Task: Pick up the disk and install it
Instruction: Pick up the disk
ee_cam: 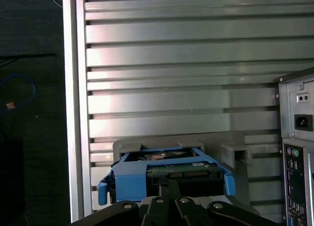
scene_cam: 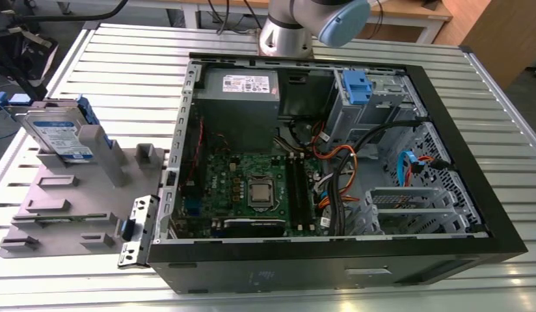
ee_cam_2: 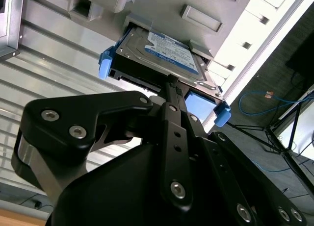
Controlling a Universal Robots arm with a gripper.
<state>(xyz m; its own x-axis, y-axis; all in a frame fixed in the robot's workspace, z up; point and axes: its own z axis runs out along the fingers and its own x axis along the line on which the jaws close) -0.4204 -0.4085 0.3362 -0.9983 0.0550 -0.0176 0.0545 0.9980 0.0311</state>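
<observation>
Pick-up stage: the gripper [ee_cam_2: 170,82] is right at the end of the disk [ee_cam_2: 162,54], which stands tilted in its grey holder [scene_cam: 77,195] on the exterior view's left, outside the case [scene_cam: 337,263]. Claw gripping or not? Cannot tell. Not installed yet. A lift calls for a firm hold and a straight pull clear of the holder. Cables [scene_cam: 337,175] crowd the case near the drive cage [scene_cam: 382,112].

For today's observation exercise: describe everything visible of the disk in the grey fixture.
The disk is a flat silver-grey metal drive with a white-and-blue label, framed by a blue plastic bracket. It stands tilted on edge in a slot of the grey fixture, at the exterior view's left. In the second wrist view, the end effector is close to its connector edge.
</observation>
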